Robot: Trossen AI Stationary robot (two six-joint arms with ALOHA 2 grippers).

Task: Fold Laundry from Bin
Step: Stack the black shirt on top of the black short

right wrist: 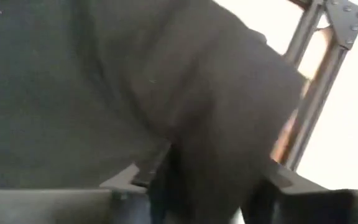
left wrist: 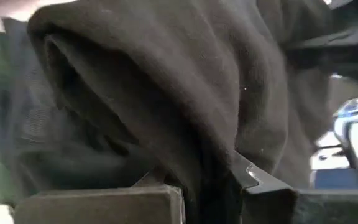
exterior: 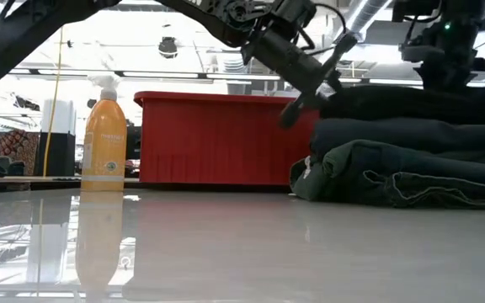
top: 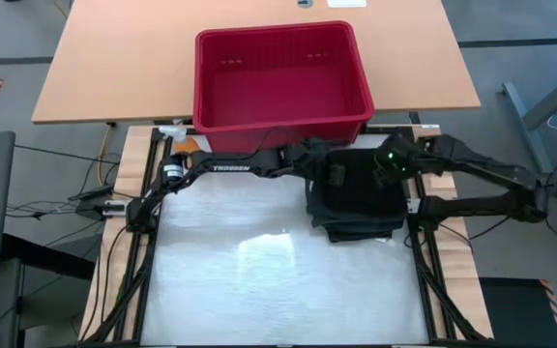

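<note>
A stack of dark laundry [top: 356,203] lies on the table's right side: a black cloth [exterior: 411,101] on top, a charcoal piece [exterior: 411,135] under it, and an olive-green piece [exterior: 411,181] at the bottom on the table. My left gripper [top: 329,172] reaches across from the left and is shut on the top cloth at the stack's far left. My right gripper [top: 393,166] stands over the stack's far right. Its fingers are spread, with a thick fold of the black cloth [right wrist: 216,124] between them. The red bin [top: 283,114] stands beyond the table's far edge. My left gripper pinches a thick fold of the black cloth [left wrist: 210,149] between its two fingers, several layers together. The fingers [left wrist: 260,186] slant down at it from the table's left. The cloth rests on the stack and hangs slack around the fingers. My right gripper's spread fingers [right wrist: 135,180] stand on either side of the cloth fold; I cannot tell whether they touch it.
An orange spray bottle [exterior: 103,143] stands at the table's far left corner, near the bin's left end. The shiny white tabletop [top: 259,271] stretches left of and in front of the stack. Black frame rails [top: 419,251] run along the table's sides.
</note>
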